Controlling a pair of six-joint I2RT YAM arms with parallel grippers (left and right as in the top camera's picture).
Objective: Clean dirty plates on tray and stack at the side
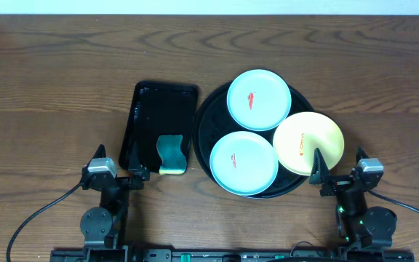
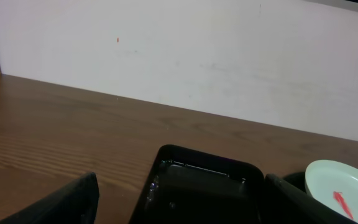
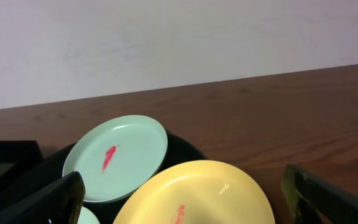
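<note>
The round black tray (image 1: 204,125) holds three plates. A pale blue-green plate (image 1: 259,100) with a red smear lies at its far side. A second blue-green plate (image 1: 244,162) with a red smear lies at the near side. A pale yellow plate (image 1: 308,143) with an orange smear lies at the right, overhanging the rim. My right gripper (image 1: 338,161) is open and empty, just near of the yellow plate (image 3: 210,186). The far plate (image 3: 120,155) shows behind it. My left gripper (image 1: 116,156) is open and empty at the rectangular tray's near left corner.
A rectangular black tray (image 1: 158,116) lies left of the round tray and holds a green and yellow sponge (image 1: 171,154) at its near end. It shows at the bottom of the left wrist view (image 2: 204,180). A white wall runs along the table's far edge.
</note>
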